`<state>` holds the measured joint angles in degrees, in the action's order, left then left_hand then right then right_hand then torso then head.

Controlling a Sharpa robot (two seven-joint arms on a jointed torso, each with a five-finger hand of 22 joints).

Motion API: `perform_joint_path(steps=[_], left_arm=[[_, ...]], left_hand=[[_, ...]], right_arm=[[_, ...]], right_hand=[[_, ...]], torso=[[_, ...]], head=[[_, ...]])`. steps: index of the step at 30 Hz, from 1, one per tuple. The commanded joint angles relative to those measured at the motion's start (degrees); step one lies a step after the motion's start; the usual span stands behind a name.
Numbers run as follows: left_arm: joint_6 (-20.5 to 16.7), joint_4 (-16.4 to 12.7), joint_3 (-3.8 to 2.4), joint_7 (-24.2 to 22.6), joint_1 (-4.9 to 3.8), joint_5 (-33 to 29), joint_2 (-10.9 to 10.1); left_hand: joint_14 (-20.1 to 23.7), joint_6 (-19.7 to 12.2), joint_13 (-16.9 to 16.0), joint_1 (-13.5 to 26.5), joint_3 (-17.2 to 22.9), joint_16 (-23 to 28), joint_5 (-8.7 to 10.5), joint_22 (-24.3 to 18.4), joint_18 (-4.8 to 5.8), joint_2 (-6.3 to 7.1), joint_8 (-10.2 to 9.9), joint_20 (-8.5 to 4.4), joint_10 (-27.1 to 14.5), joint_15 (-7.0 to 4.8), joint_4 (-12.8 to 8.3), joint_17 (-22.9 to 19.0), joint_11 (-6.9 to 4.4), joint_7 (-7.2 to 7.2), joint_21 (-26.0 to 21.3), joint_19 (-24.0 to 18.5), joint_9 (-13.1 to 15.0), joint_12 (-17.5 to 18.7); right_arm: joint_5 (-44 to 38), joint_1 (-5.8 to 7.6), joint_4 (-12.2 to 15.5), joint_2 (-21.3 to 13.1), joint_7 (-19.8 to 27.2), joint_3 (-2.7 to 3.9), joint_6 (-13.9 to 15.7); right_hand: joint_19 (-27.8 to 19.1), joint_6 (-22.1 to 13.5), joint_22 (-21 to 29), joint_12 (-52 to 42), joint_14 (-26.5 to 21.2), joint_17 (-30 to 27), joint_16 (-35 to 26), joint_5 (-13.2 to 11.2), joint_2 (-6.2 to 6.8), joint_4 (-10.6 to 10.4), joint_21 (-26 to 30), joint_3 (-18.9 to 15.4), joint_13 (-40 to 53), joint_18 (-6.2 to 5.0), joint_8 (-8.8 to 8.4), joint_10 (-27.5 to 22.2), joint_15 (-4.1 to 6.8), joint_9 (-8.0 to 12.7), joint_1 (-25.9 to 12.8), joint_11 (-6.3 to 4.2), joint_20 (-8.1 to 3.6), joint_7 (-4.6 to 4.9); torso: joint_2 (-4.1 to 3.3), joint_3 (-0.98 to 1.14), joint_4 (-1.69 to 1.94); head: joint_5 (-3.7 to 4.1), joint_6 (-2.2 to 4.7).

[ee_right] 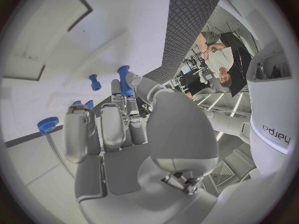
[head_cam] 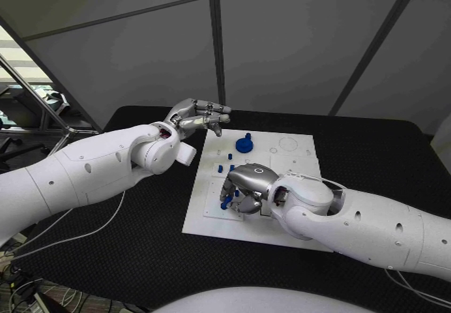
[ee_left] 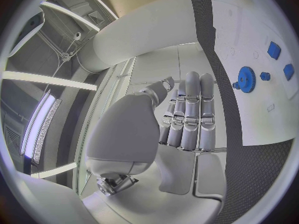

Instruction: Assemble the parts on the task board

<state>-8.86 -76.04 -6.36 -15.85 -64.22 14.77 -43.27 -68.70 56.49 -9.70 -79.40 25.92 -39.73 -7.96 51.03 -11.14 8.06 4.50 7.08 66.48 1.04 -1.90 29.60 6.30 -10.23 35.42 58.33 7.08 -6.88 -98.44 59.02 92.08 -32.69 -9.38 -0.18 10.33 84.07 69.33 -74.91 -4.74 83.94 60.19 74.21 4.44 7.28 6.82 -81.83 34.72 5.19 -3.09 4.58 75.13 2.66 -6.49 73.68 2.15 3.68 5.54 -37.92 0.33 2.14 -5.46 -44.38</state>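
Task board [head_cam: 282, 151]: white plate lying flat mid-table [head_cam: 376, 150], its long axis running away from the robot.
Blue gear [head_cam: 244, 145]: round, toothed, with a raised hub — on the board's far half.
Small blue parts [head_cam: 231, 168]: short pegs standing upright just by the right hand.
Right hand [head_cam: 246, 189]: over the board's near-left area; fingers curled down among the pegs — grip cannot be told.
Left hand [head_cam: 199, 117]: raised off the board's far-left corner, fingers together and curled in, holding nothing.
Right wrist view: blue peg [ee_right: 94, 82] upright, clear of the fingertips [ee_right: 124, 79].
Left wrist view: gear teeth [ee_left: 246, 79].
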Motion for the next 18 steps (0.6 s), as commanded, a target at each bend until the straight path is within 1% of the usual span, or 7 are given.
perform_joint_path(steps=[1,4,9,11,13,17,18], left_arm=[[0.5,0.0,-0.04,-0.1,-0.08,-0.3,0.0],[0.5,0.0,-0.04,-0.1,-0.08,-0.3,0.0],[0.5,0.0,-0.04,-0.1,-0.08,-0.3,0.0],[0.5,0.0,-0.04,-0.1,-0.08,-0.3,0.0],[0.6,0.0,-0.04,0.0,-0.08,-0.3,0.0],[0.6,-0.1,-0.04,0.0,-0.08,-0.3,-0.1],[0.6,-0.1,-0.04,0.0,-0.08,-0.3,-0.1]], left_hand=[[0.2,-0.1,0.0,0.1,0.0,0.1,-0.14,-0.1,0.74,-0.59,-0.2,0.19,-0.3,0.38,-0.4,-0.1,-0.03,-0.24,-0.3,-0.1,0.1,0.2],[0.2,-0.1,0.0,0.1,0.0,0.1,-0.14,-0.1,0.74,-0.59,-0.2,0.19,-0.3,0.38,-0.4,-0.1,-0.03,-0.24,-0.3,-0.1,0.1,0.2],[0.2,-0.1,0.0,0.1,0.0,0.1,-0.14,-0.1,0.74,-0.59,-0.2,0.19,-0.3,0.38,-0.4,-0.1,-0.03,-0.24,-0.3,-0.1,0.1,0.2],[0.2,-0.1,0.0,0.1,0.0,0.1,-0.14,-0.1,0.74,-0.59,-0.2,0.19,-0.3,0.38,-0.4,-0.1,-0.03,-0.24,-0.3,-0.1,0.1,0.2],[0.2,-0.1,0.0,0.1,0.0,0.1,-0.14,-0.1,0.74,-0.59,-0.2,0.19,-0.3,0.38,-0.4,-0.1,-0.03,-0.24,-0.3,-0.1,0.1,0.2],[0.2,-0.1,0.0,0.1,0.0,0.1,-0.14,-0.1,0.74,-0.59,-0.2,0.19,-0.3,0.38,-0.4,-0.1,-0.03,-0.24,-0.3,-0.1,0.1,0.2],[0.2,-0.1,0.0,0.1,0.0,0.1,-0.14,-0.1,0.74,-0.59,-0.2,0.19,-0.3,0.38,-0.4,-0.1,-0.03,-0.24,-0.3,-0.1,0.1,0.2]], right_arm=[[-1.8,0.13,-0.1,0.0,-0.8,0.0,-3.0],[-1.8,0.13,0.0,0.1,-0.7,-0.03,-3.7],[-2.1,0.13,0.0,0.4,-1.3,-0.1,-2.9],[-2.2,0.13,0.0,0.5,-1.3,-0.14,-2.3],[-2.2,0.13,-0.1,0.6,-1.3,-0.22,-1.8],[-2.0,0.13,-0.2,0.7,-0.9,-0.65,-0.6],[-2.0,0.13,-0.2,0.7,-0.8,-0.76,-0.1]], right_hand=[[1.1,0.1,-2.2,0.2,0.9,0.1,0.0,0.0,-0.85,0.0,-0.2,0.0,0.1,0.37,0.21,0.4,0.01,0.0,0.6,-0.06,-0.28,0.35],[1.1,0.1,-2.2,0.2,0.9,0.1,0.0,-0.1,-0.83,0.0,-0.2,0.0,0.1,0.37,0.21,0.4,0.01,0.0,0.5,-0.07,-0.27,0.34],[1.0,0.1,-2.1,0.3,0.9,0.0,0.0,-0.4,-0.78,0.0,-0.2,-0.2,0.1,0.33,0.18,0.4,0.0,-0.1,0.4,-0.07,-0.25,0.32],[1.0,0.0,-2.0,0.4,0.9,-0.1,-0.1,-0.5,-0.62,0.0,-0.1,-0.3,0.1,0.31,0.04,0.3,-0.03,-0.1,0.2,-0.04,-0.22,0.33],[0.9,-0.7,-1.8,1.0,0.8,-0.2,-0.2,-0.7,-0.19,0.0,0.1,-0.4,-0.1,0.26,-0.45,-0.7,-0.24,-0.1,-0.3,0.24,-0.11,0.51],[0.4,-3.1,-0.9,1.3,0.6,-1.0,-0.6,-1.2,1.25,-0.2,0.7,-0.6,-0.8,0.09,-1.14,-4.3,-1.07,0.4,-1.6,1.3,0.48,1.3],[0.0,-4.3,0.2,1.3,0.4,-1.9,-1.1,-1.3,2.07,-0.2,1.4,-0.7,-1.2,-0.12,-1.16,-6.4,-1.56,0.7,-2.2,1.78,0.81,1.39]], torso=[[0.02,0.0,0.03],[0.02,-0.01,0.03],[0.04,0.0,-0.01],[0.05,-0.05,0.01],[0.04,-0.06,0.02],[0.04,-0.03,0.02],[0.04,-0.03,0.02]], head=[[0.02,-0.1],[-0.01,-0.16],[-0.07,-0.15],[-0.06,-0.13],[-0.05,-0.11],[-0.1,-0.07],[-0.1,-0.07]])
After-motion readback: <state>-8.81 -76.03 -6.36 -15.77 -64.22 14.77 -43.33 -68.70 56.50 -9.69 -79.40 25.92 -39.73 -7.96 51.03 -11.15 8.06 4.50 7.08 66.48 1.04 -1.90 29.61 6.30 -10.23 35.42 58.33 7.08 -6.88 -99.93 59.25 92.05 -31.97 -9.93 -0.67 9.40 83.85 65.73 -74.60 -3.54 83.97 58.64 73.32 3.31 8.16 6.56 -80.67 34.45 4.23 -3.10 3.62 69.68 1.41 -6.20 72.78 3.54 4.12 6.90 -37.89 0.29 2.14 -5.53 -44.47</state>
